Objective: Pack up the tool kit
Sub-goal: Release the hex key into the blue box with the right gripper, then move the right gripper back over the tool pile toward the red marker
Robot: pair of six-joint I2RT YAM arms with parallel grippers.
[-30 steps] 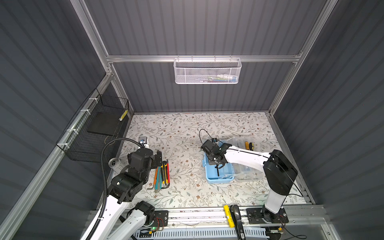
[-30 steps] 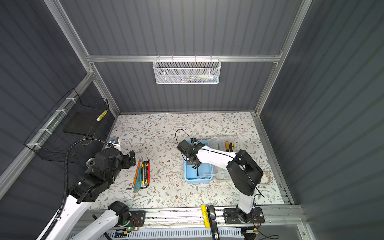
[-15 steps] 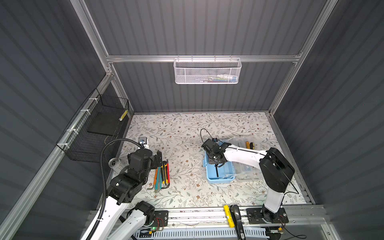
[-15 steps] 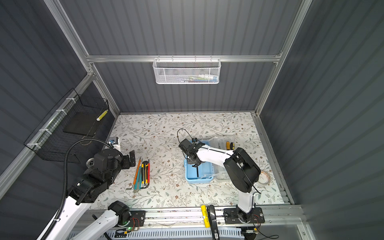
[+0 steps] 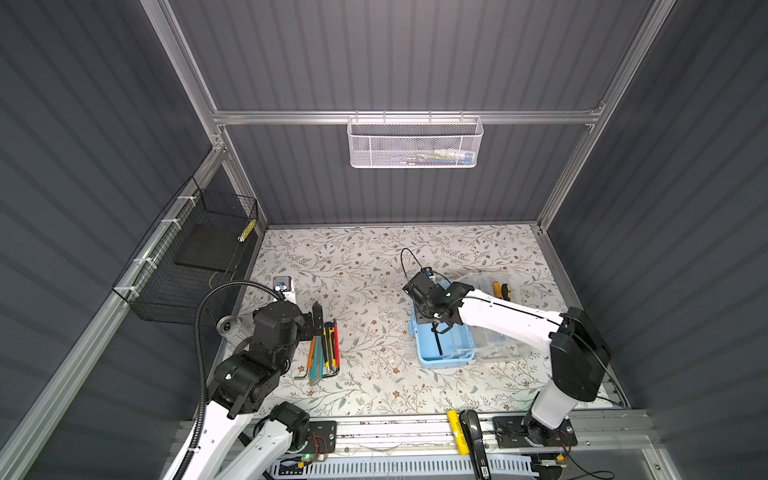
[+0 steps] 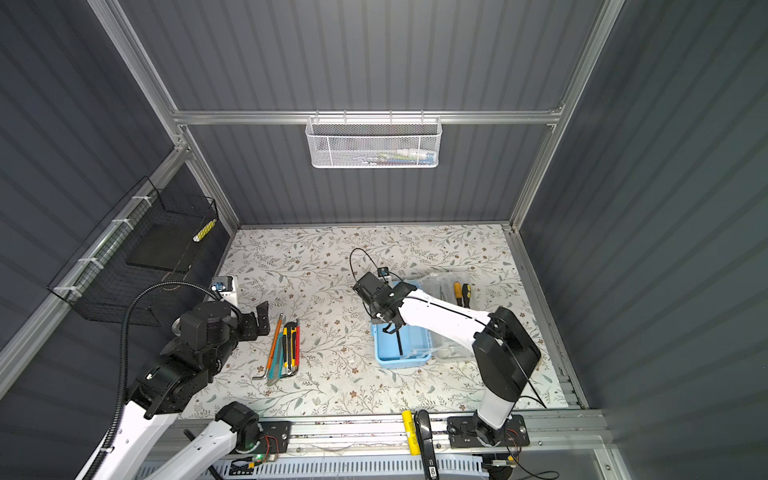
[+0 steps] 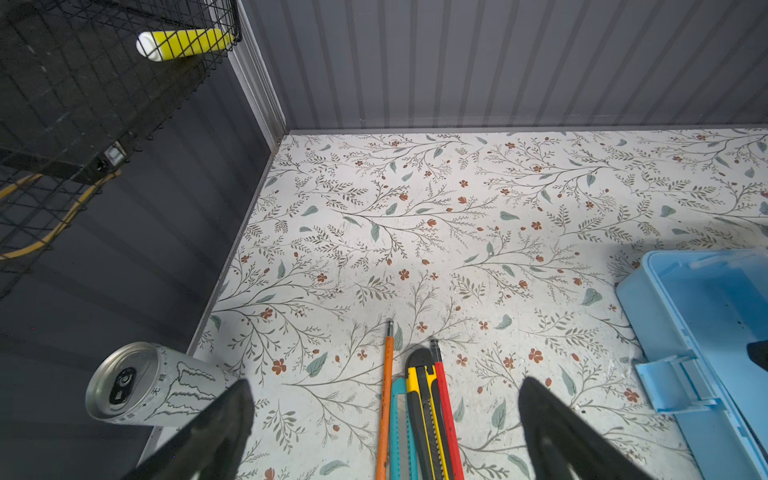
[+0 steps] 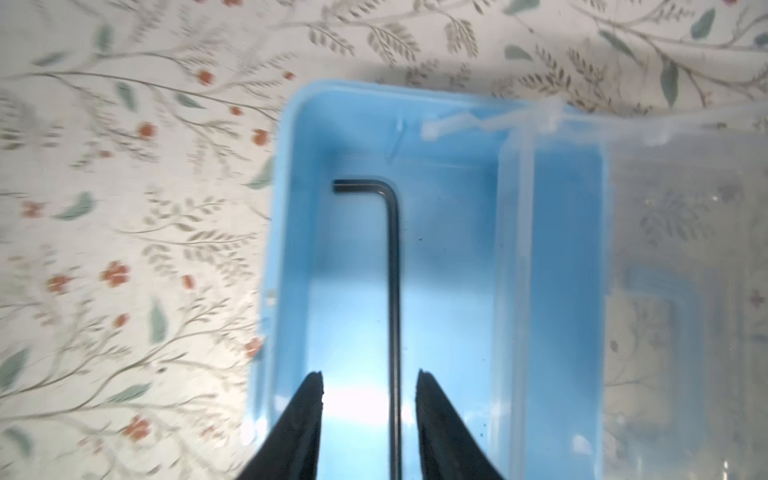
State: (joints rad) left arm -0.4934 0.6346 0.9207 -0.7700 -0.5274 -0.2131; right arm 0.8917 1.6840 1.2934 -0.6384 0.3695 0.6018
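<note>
Where it rests on the floral tabletop (image 5: 365,266), right of centre, the light blue tool kit (image 5: 451,349) is shown open, its clear lid (image 5: 503,353) alongside. A black hex key (image 8: 392,291) is seen inside the base, between the partly parted jaws of the right gripper (image 8: 369,374), gripped by neither. The left gripper (image 7: 386,385) is held wide open, empty, over the utility knives (image 7: 424,415).

The tool kit (image 5: 442,362) is a small light blue box with a clear lid (image 5: 500,353). It is open. The lid lies folded back flat, just to the right of the base in both top views. The box sits flat on the flowery surface (image 5: 357,257), right of the middle. One black hex key (image 8: 392,291) lies along its floor
</note>
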